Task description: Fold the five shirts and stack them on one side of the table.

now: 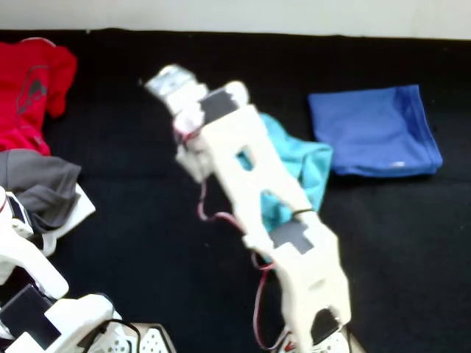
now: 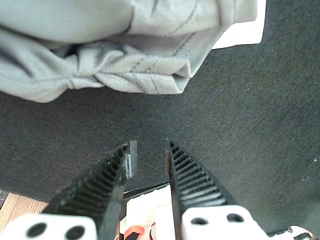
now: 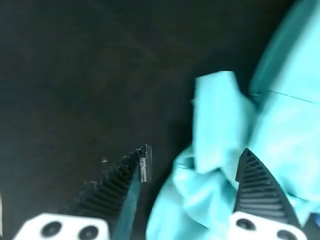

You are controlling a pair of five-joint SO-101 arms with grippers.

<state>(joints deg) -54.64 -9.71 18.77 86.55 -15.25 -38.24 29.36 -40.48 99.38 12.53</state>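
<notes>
Obs: right gripper [image 3: 196, 152] stands spread over a bunched edge of the teal shirt [image 3: 280, 130], crumpled mid-table near the folded blue shirt [image 1: 375, 132] (left gripper [image 2: 149, 152] slightly parted, empty, by the grey shirt [image 2: 125, 70]); risk: closing here pinches several layers and drags the whole heap.

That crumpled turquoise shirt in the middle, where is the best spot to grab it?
Probably the loose flap of the turquoise shirt that juts out at its bunched edge, approached from above on the bare black table side. It stands clear of the heap, so it is easy to pinch; the right gripper sits open over it.
</notes>
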